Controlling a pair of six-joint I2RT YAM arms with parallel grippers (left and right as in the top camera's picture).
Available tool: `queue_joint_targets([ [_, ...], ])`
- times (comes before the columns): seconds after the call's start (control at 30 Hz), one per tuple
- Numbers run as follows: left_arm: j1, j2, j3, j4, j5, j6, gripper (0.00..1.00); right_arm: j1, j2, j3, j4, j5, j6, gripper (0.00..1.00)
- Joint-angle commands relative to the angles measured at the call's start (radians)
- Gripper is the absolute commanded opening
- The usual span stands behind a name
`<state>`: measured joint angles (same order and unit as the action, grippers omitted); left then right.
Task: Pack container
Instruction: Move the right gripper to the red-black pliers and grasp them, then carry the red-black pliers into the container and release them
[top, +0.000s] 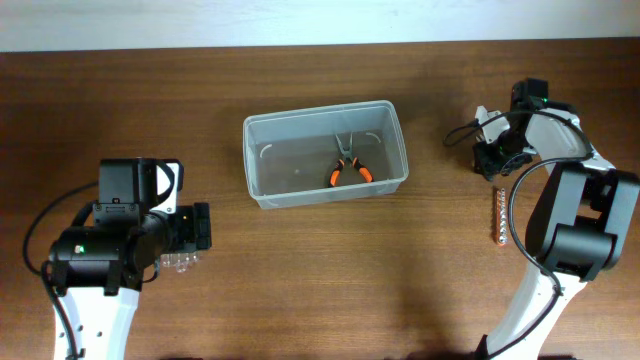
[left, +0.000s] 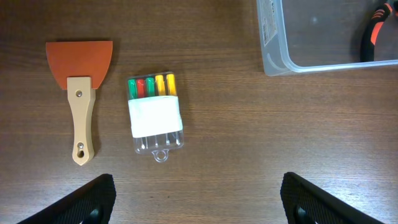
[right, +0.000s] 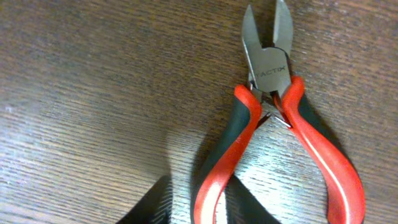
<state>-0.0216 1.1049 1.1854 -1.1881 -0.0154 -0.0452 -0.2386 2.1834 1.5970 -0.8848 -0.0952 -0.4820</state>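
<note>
Inside container (top: 320, 111) — one pair of pliers (top: 349, 171)

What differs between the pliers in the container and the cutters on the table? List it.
The pliers lie inside the container; the cutters lie on the bare table. The pliers have a long slim nose, the cutters short pointed jaws. Both have two-colour grips, spread apart.

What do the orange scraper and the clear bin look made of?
Orange-bladed scraper with tan handle: blade looks matte plastic, uniform colour without shine; handle possibly wood or plastic. Translucent rectangular bin: glossy clear plastic, the table showing through its wall.
</note>
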Motion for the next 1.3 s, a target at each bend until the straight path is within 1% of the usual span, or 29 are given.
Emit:
queue_joint_targets([
  [0.0, -0.005, -0.005, -0.003, -0.001, 0.004, 0.015, 0.87, 0.010, 0.049, -0.010, -0.008, -0.028, 0.005, 0.24],
  [0.2, -0.005, -0.005, -0.003, 0.000, 0.004, 0.015, 0.87, 0.010, 0.049, -0.010, -0.007, -0.028, 0.004, 0.14],
  [0.27, -0.005, -0.005, -0.003, 0.000, 0.003, 0.016, 0.87, 0.010, 0.049, -0.010, -0.007, -0.028, 0.004, 0.06],
  [0.3, -0.005, -0.005, -0.003, 0.000, 0.003, 0.016, 0.87, 0.010, 0.049, -0.010, -0.008, -0.028, 0.005, 0.04],
  [0.4, -0.005, -0.005, -0.003, 0.000, 0.003, 0.016, 0.87, 0.010, 0.048, -0.001, -0.019, -0.029, 0.005, 0.04],
  [0.5, -0.005, -0.005, -0.003, 0.000, 0.003, 0.016, 0.87, 0.010, 0.042, 0.053, -0.072, -0.030, 0.005, 0.04],
  [0.63, -0.005, -0.005, -0.003, 0.000, 0.000, 0.016, 0.87, 0.010, 0.004, 0.190, -0.165, -0.063, 0.014, 0.04],
  [0.8, -0.005, -0.005, -0.003, 0.000, 0.000, 0.016, 0.87, 0.039, -0.075, 0.406, -0.290, -0.062, 0.019, 0.04],
  [0.9, -0.005, -0.005, -0.003, 0.000, 0.000, 0.016, 0.87, 0.094, -0.131, 0.505, -0.351, -0.036, 0.010, 0.04],
  [1.0, -0.005, -0.005, -0.003, 0.002, -0.002, 0.016, 0.87, 0.188, -0.190, 0.565, -0.395, 0.013, -0.023, 0.04],
  [1.13, -0.005, -0.005, -0.003, 0.003, -0.024, 0.016, 0.87, 0.332, -0.240, 0.571, -0.441, 0.036, -0.087, 0.04],
  [1.27, -0.005, -0.005, -0.003, 0.003, -0.034, 0.016, 0.87, 0.491, -0.243, 0.565, -0.465, 0.036, -0.159, 0.04],
])
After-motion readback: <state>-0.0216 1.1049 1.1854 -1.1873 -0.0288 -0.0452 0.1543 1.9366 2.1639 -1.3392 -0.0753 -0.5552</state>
